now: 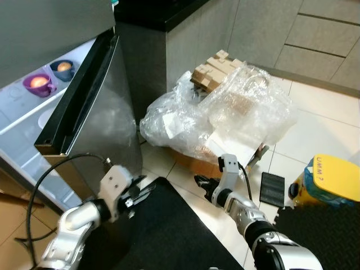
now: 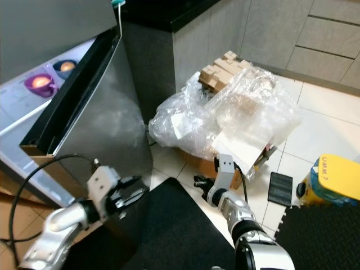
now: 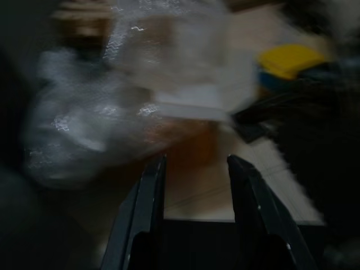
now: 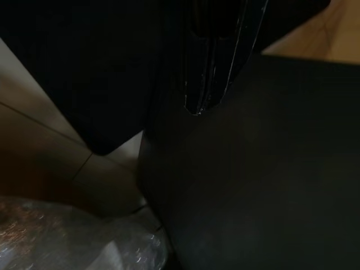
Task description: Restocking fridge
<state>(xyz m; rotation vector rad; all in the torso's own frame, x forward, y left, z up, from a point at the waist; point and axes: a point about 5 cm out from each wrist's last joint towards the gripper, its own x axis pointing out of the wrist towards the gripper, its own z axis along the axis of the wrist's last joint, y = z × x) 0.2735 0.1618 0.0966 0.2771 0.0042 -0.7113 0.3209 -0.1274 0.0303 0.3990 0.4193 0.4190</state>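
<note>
Standing ajar, steel fridge door (image 1: 90, 121) looks smudged.

Bright, sharp head views; dim, blurred wrist views

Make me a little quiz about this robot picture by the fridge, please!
1. True or false: the fridge door is open.
2. What colour is the cup holding an egg, next to the blue cup?
3. What wraps the cardboard box on the floor? A) bubble wrap B) a towel C) newspaper

Key:
1. True
2. Purple
3. A
</note>
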